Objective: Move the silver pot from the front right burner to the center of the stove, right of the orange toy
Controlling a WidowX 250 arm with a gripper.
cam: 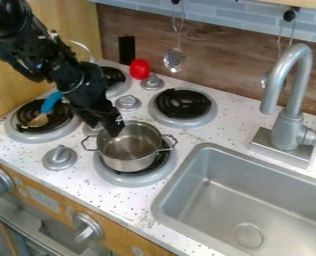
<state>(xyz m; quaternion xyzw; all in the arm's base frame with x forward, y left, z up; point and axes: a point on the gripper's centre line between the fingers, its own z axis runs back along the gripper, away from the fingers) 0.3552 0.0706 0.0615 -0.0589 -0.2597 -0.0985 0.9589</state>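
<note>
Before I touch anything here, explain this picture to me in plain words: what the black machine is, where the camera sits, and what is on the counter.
The black machine is a robot arm, coming in from the upper left. Its gripper, the part that grasps, hangs down at the rim of a metal pot; whether it grips that rim, I cannot tell. The one picture comes from a fixed camera looking down at a slant.

The pot sits on the nearest of four stove burners. The burner at the left bears a spoon with a blue handle. Behind the burners is a rounded red object. On the right are a metal sink and its faucet. A slotted utensil hangs on the back wall.
</note>
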